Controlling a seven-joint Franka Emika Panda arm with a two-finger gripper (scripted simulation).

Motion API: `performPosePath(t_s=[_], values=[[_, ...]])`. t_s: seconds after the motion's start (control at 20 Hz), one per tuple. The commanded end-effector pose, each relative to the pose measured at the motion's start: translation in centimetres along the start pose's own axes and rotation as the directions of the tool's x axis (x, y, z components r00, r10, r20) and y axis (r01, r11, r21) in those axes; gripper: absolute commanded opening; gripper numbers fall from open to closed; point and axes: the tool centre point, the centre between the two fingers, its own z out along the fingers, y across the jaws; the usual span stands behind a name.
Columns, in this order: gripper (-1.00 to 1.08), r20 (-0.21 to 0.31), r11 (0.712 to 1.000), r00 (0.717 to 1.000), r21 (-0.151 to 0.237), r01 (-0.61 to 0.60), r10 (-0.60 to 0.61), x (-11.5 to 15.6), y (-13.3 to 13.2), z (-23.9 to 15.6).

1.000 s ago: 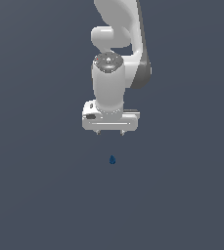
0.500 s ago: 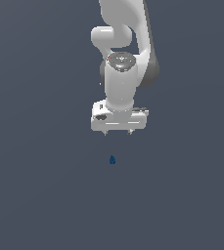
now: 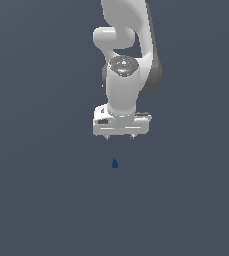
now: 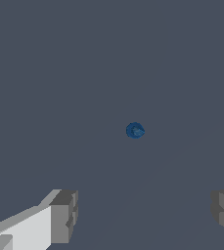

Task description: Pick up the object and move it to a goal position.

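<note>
The object is a tiny dark blue peg (image 3: 115,163) standing alone on the grey surface, seen end-on as a small blue disc in the wrist view (image 4: 135,130). My white gripper (image 3: 119,136) hangs above and slightly behind it, pointing down, apart from it. Its two short fingertips (image 3: 106,136) stand wide apart, so it is open and empty. In the wrist view the gripper (image 4: 145,215) shows both grey fingers (image 4: 64,216) at the frame's edge with the peg beyond the gap between them.
A flat, uniform dark grey surface (image 3: 41,200) fills both views. Only the white arm (image 3: 128,45) rises behind the gripper.
The arm has shifted toward the exterior view's right and come slightly lower, with the wrist turning a little. The peg has not moved. The fingers stay open.
</note>
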Motion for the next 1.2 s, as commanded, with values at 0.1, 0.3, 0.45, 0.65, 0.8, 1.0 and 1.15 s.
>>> performPosePath(t_s=[0.1, 0.3, 0.45, 0.65, 0.8, 1.0, 1.15], values=[[1.00, 0.005, 0.999, 0.999, 0.000, -0.032, 0.032, 0.7, 0.4, 1.3], [1.00, 0.012, 0.997, 0.997, -0.001, -0.077, 0.077, 1.7, 0.8, 3.1], [1.00, 0.018, 0.993, 0.993, -0.003, -0.117, 0.117, 2.5, 1.3, 4.9], [1.00, 0.024, 0.987, 0.987, -0.007, -0.159, 0.160, 3.2, 1.8, 6.8], [1.00, 0.027, 0.984, 0.983, -0.010, -0.181, 0.181, 3.6, 2.1, 7.8], [1.00, 0.029, 0.981, 0.980, -0.012, -0.196, 0.196, 3.8, 2.3, 8.6], [1.00, 0.030, 0.981, 0.980, -0.012, -0.195, 0.195, 3.8, 2.3, 8.6]])
